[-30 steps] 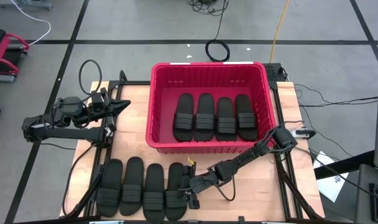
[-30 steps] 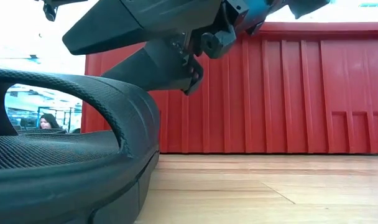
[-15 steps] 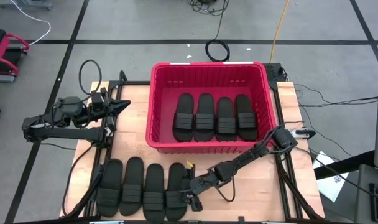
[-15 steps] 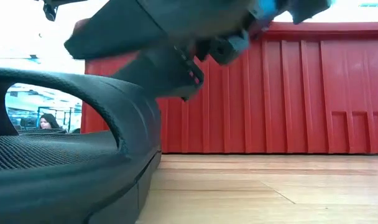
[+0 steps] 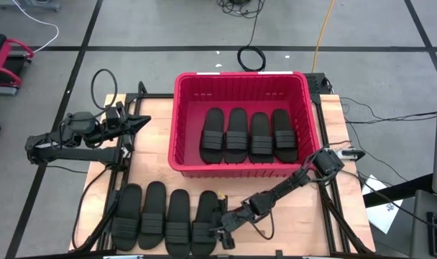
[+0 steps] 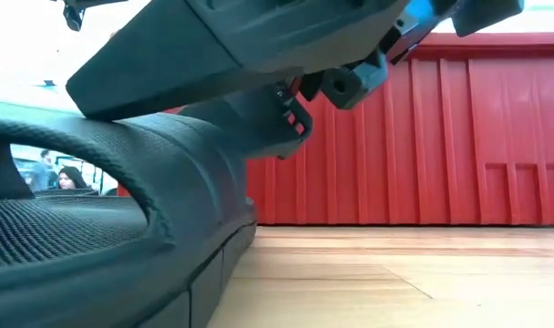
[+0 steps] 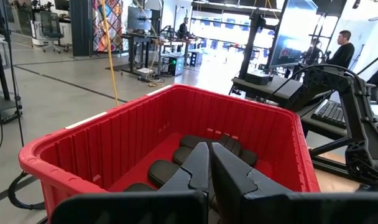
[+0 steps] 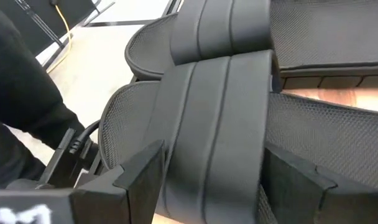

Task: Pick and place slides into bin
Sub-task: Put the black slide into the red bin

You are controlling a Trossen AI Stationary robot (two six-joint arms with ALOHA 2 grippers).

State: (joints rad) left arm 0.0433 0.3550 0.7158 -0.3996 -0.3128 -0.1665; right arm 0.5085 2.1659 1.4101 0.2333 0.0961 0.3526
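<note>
The rightmost table slide (image 5: 205,219) is straddled by the right gripper (image 5: 223,232), fingers spread. The left gripper (image 5: 136,123), pressed together, is parked beside the bin (image 5: 241,80).

Table (image 5: 148,147): light wood top on a dark frame. On it: a red bin (image 5: 184,124) at the far middle; four black slides (image 5: 167,219) in a row side by side along the near edge, left of centre. The rightmost slide (image 5: 205,222) sits slightly askew. Bare wood lies between bin and row.
</note>
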